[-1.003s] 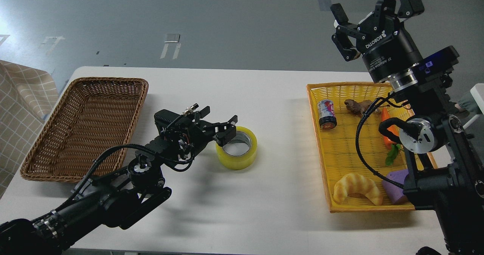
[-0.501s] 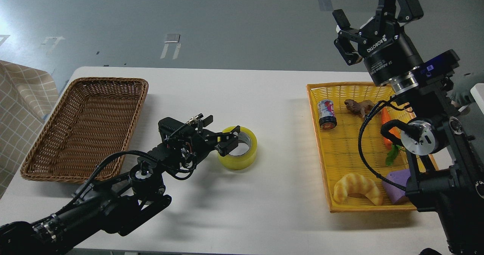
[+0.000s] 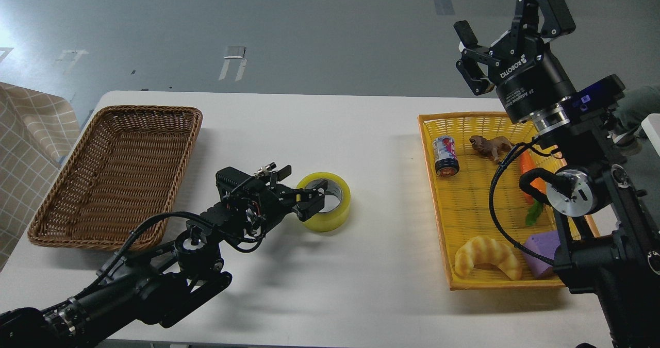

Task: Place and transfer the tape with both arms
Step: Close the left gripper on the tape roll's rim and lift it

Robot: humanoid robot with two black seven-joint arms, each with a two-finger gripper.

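The tape (image 3: 330, 215) is a yellow roll with a grey core, lying flat on the white table (image 3: 361, 131) near its middle. My left gripper (image 3: 312, 198) is open and low at the roll's left side. One finger reaches into the roll's hole and the other sits outside its far-left wall. My right gripper (image 3: 508, 20) is open and empty, held high above the far right of the table, well away from the tape.
A brown wicker basket (image 3: 118, 172) stands at the left. A yellow tray (image 3: 438, 224) at the right holds a can (image 3: 446, 154), a toy animal (image 3: 490, 144), a carrot (image 3: 527, 168), a croissant (image 3: 487, 255) and a purple block (image 3: 539, 247).
My left gripper has come down and forward onto the tape's left wall, still open. The tape has not moved. My right gripper has shifted slightly right and down.
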